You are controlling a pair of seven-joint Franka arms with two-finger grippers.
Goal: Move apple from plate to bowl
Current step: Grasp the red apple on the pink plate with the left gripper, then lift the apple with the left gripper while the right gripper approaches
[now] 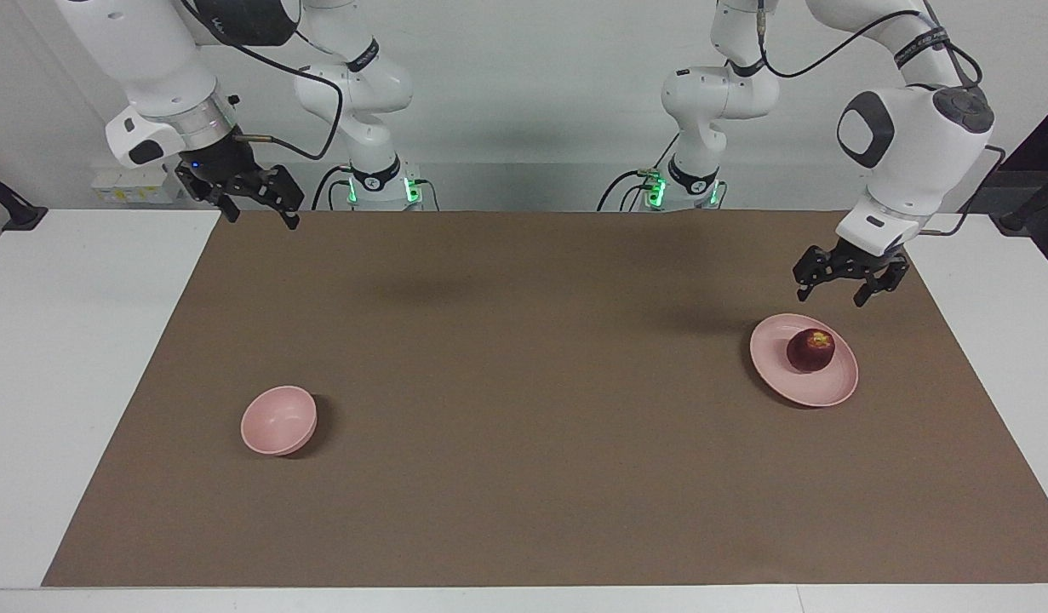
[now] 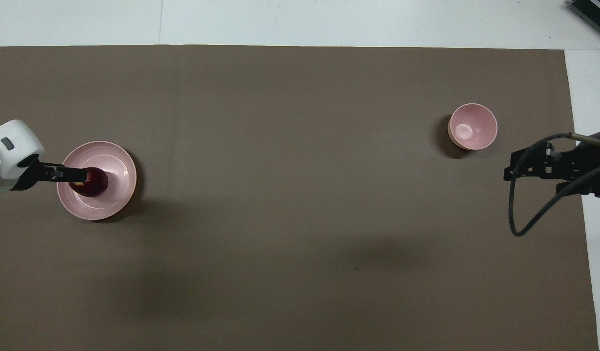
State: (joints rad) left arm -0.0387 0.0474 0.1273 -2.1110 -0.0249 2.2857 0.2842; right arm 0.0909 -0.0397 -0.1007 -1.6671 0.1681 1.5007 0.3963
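Fingers of the left gripper [image 1: 848, 287] are spread apart and grasp nothing; it hangs in the air over the rim of the flat round pale pink plate [image 1: 777, 372], not touching the small round dark red apple [image 1: 810, 350] that sits on that plate toward the left arm's end of the brown-covered bench [image 1: 524, 477]. Judged step: the approach to the apple, with pickup not yet made. The next move calls for centring over the apple, lowering until the fingers straddle it, then clenching. The small deep pale pink bowl [image 1: 278, 420] stands empty, well apart, toward the right arm's end. The right gripper [image 1: 253, 203] is moving in over the bench edge there, fingers apart and holding nothing.
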